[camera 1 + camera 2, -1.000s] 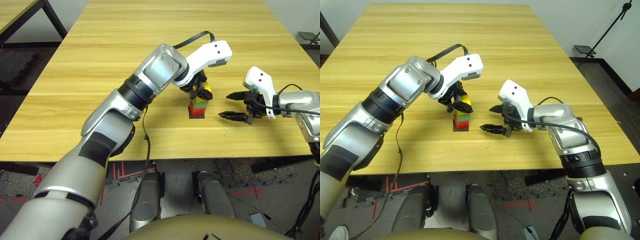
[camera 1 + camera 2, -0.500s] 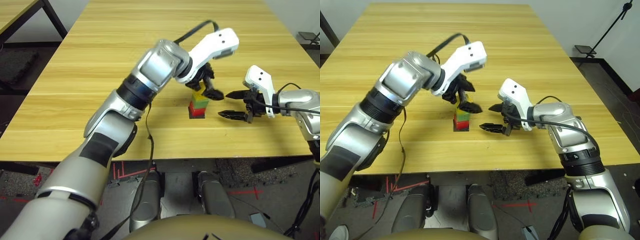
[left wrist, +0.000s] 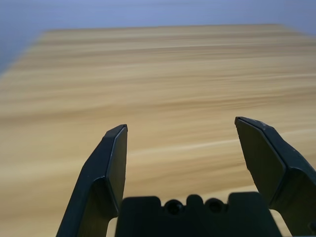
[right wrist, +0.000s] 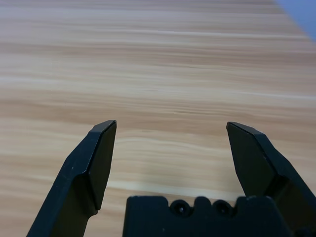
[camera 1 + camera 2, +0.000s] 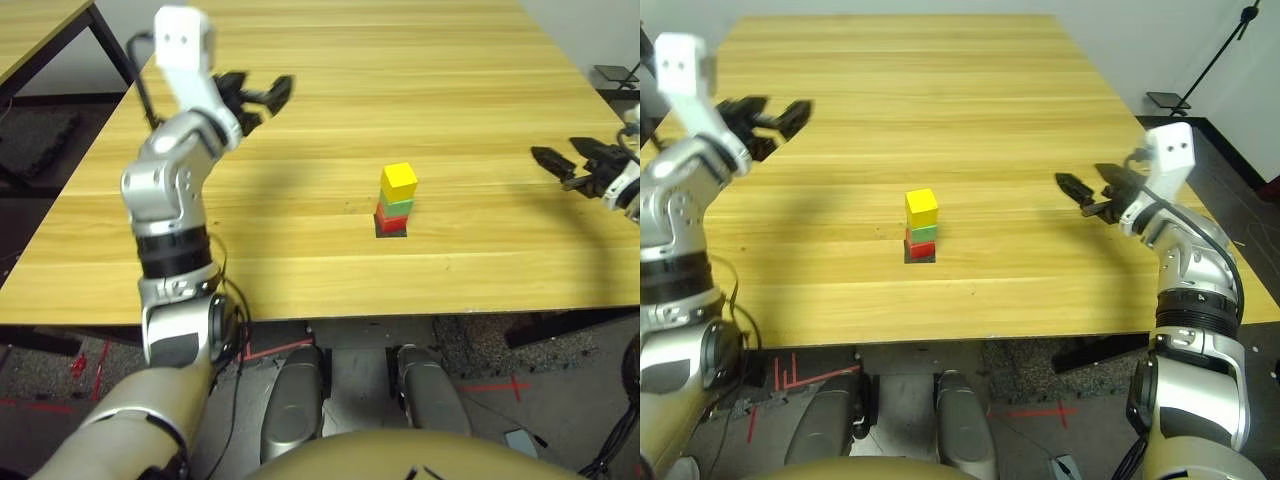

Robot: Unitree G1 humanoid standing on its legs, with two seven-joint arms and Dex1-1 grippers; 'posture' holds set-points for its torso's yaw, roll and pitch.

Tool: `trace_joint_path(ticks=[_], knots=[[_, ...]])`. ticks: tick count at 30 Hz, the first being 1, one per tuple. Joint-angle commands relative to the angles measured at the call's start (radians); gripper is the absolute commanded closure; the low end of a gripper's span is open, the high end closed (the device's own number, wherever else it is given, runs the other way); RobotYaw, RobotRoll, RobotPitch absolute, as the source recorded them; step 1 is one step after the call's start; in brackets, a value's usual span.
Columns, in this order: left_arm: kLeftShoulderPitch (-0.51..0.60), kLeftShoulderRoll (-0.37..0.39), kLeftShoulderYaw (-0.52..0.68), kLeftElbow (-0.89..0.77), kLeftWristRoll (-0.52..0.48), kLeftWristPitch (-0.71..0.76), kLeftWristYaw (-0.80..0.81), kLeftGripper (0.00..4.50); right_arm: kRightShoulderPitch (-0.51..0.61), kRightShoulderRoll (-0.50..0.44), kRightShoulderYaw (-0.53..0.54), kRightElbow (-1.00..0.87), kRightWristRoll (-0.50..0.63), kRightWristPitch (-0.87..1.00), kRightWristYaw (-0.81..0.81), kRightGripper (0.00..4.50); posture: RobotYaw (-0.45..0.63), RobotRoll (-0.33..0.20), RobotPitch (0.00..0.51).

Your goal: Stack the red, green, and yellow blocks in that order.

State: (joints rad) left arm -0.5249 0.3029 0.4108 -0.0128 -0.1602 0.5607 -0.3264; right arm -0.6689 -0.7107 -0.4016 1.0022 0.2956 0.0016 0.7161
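Observation:
A three-cube tower stands near the middle of the wooden table (image 5: 300, 240): the red block (image 5: 390, 219) at the base, the green block (image 5: 396, 205) on it, the yellow block (image 5: 399, 181) on top, turned slightly askew. The tower rests on a thin black square (image 5: 391, 230). My left gripper (image 5: 275, 92) is open, raised far to the left and behind the tower. My right gripper (image 5: 553, 163) is open at the right edge, well away from the blocks. Both wrist views show open fingers (image 3: 112, 158) (image 4: 97, 158) over bare wood.
A second table with a black frame (image 5: 110, 40) stands at the far left. Dark floor mats and red tape marks lie below the table's front edge. A black stand (image 5: 1225, 50) rises at the far right.
The left gripper has let go of the yellow block, which now rests on top of the tower, and swung far back to the left. The right arm has drawn back to the right.

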Motion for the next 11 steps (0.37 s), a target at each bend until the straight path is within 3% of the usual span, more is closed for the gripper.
trace_joint_path(ticks=[1,6,11], knots=[[0.084,-0.034,-0.04,-0.007,0.014,-0.135,0.038,0.06,-0.038,-0.025,-0.024,0.164,-0.016,-0.119,-0.054,0.0,0.1,-0.099,0.091],[0.159,-0.074,-0.048,0.013,0.014,-0.24,0.101,0.06,-0.064,-0.02,-0.016,0.245,-0.025,-0.18,-0.078,0.0,0.11,-0.107,0.091],[0.272,-0.121,-0.096,-0.022,0.027,-0.251,0.151,0.06,-0.06,-0.009,-0.025,0.27,-0.021,-0.205,-0.109,0.0,0.12,-0.104,0.087]])
